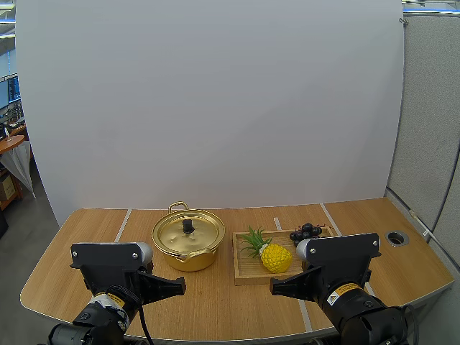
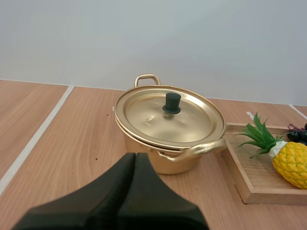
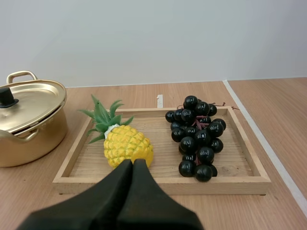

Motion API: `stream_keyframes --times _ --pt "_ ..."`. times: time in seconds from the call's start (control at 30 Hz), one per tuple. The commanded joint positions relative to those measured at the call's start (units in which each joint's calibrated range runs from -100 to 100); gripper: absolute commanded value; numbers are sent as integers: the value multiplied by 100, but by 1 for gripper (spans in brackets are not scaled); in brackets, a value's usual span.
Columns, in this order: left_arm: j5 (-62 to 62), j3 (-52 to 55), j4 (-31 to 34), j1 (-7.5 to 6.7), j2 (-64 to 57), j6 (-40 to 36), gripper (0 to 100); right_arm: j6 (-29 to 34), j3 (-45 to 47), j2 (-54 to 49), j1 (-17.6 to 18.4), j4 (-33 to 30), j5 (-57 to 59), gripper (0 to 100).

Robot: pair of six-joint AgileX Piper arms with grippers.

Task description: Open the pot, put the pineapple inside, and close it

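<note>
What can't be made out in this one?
- Inside of the pot: covered by the lid, every view.
- The pineapple and grapes: cut off by the frame edge, left wrist view.
- Part of the pot: cut off by the frame edge, right wrist view.
- The tray, front rim: partly behind the shut right gripper, right wrist view.

The left arm (image 1: 108, 264) and right arm (image 1: 343, 260) sit low, jaws pressed together.
</note>
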Motion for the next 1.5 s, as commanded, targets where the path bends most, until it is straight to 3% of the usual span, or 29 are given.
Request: stream_keyframes --times 0.0,0.67,0.9,1.13,1.47 --pt "-12 12 41 -16 -30 -45 0 -38 0 -32 -12 29 -47 0" --pt "-116 -181 55 -16 -30 -29 0 -28 0 -32 -12 57 -100 0" --pt "-154 -1271 421 -16 -30 -22 0 -28 -1151 -32 -12 66 -19 0" --pt "-154 -2128 781 -16 -30 -22 0 -28 -2268 -32 -12 66 1135 0" --pt "429 -2690 781 -16 -30 -22 0 -28 -2615 -32 -12 51 1859 0"
